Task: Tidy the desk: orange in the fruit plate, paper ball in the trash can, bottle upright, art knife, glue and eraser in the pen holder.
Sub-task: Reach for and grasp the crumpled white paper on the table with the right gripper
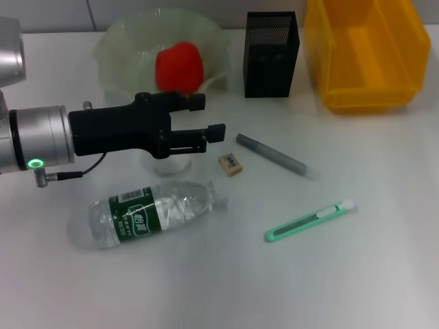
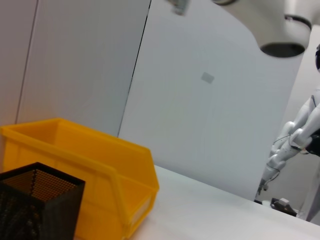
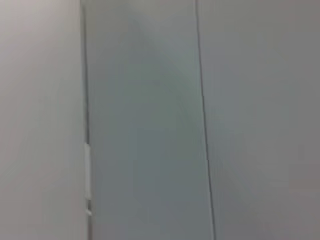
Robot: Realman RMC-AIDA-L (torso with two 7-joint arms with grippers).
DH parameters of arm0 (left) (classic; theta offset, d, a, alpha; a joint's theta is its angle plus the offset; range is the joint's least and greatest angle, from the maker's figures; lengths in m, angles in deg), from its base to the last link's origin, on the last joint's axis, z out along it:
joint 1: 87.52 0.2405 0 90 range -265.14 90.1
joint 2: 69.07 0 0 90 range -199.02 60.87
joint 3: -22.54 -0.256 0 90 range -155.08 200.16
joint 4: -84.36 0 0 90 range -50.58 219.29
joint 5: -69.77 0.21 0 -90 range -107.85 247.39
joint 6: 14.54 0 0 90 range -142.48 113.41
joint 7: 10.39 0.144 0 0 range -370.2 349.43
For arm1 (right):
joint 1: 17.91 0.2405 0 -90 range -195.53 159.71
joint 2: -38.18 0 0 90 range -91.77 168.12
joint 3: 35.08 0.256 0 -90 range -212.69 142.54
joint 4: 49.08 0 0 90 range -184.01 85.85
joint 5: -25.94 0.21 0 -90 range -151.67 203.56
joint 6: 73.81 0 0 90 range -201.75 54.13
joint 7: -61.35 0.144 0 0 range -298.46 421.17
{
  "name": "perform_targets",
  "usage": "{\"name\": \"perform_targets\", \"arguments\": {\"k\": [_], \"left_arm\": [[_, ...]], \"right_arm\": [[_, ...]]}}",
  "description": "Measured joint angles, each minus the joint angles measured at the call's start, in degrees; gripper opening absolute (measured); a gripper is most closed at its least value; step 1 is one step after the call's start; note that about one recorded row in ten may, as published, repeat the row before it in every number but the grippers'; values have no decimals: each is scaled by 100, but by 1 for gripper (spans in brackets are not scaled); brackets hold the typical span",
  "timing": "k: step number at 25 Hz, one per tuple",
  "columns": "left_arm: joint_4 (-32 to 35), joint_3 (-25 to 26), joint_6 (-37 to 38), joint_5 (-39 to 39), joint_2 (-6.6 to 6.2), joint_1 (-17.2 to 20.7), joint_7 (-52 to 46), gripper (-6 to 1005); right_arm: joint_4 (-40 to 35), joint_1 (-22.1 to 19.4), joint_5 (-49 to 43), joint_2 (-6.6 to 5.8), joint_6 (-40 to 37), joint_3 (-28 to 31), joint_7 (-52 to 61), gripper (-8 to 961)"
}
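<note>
Lying on its side closest to the head camera, the clear bottle [image 1: 152, 213] with a green label rests on the white desk [image 1: 357, 274]. To its right lies the green art knife [image 1: 310, 220], and farther back the grey glue stick [image 1: 271, 153] and the small eraser [image 1: 230, 163], each apart from the others. Above the bottle and in front of the fruit plate [image 1: 116, 51], the left gripper [image 1: 209, 116] reaches in from the left, its black jaws spread with nothing between them. Inside the pale green plate sits the orange [image 1: 179, 66], which looks red. Right of the plate stands the black mesh pen holder [image 1: 271, 55], and beside that a yellow bin [image 1: 365, 51]. A white paper ball shows partly beneath the left gripper.

From the left wrist, the pen holder [image 2: 35, 207] and the bin [image 2: 95, 170] fill the near corner, with wall panels behind.

From the right wrist, only a plain grey wall [image 3: 150, 120] shows; the right gripper appears nowhere.
</note>
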Motion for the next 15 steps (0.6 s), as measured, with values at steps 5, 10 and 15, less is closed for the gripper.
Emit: {"name": "perform_targets", "arguments": {"k": [5,10,15], "left_arm": [[0,53,-3,8,-74,0,4,785],[0,61,56,14,-180,21,4,784],[0,140,319,14,-397,170,-7,784]], "right_arm": [[-409,-880,7,-237,-1608,25,1146,650],[-565,-1489,-170,-700,-3049,-31,1922,649],[-587,-1600,-1117,-1107,-3640,-33,2697,649]]}}
